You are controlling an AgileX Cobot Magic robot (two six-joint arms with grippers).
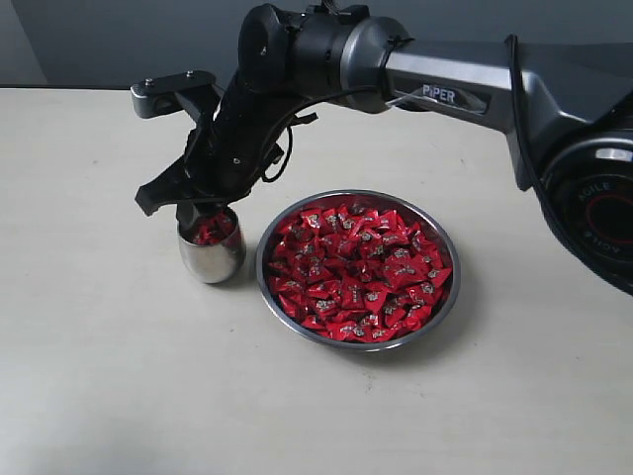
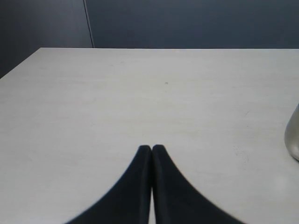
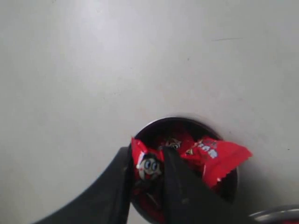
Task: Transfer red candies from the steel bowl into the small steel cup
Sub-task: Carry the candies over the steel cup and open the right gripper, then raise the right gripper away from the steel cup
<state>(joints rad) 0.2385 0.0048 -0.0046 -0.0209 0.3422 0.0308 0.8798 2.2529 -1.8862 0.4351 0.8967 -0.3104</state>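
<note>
Nearest me, the steel bowl (image 1: 361,346) brims with red candies (image 1: 358,269) in shiny wrappers with small whitish-grey marks. At its nine o'clock stands the small steel cup (image 1: 210,262), with some candies inside. Just above it the right gripper (image 3: 146,154) is pinched on a red candy (image 3: 148,166) showing cartoon eyes. The arm (image 1: 465,87) behind reads "PIPER". The left gripper (image 2: 152,148) is closed on nothing, above the table (image 1: 99,376).

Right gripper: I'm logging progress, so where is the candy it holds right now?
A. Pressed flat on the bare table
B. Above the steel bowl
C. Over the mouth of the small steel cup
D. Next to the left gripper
C: the right gripper pinches a red candy between its fingers right over the small steel cup, while the steel bowl sits beside the cup.
</note>
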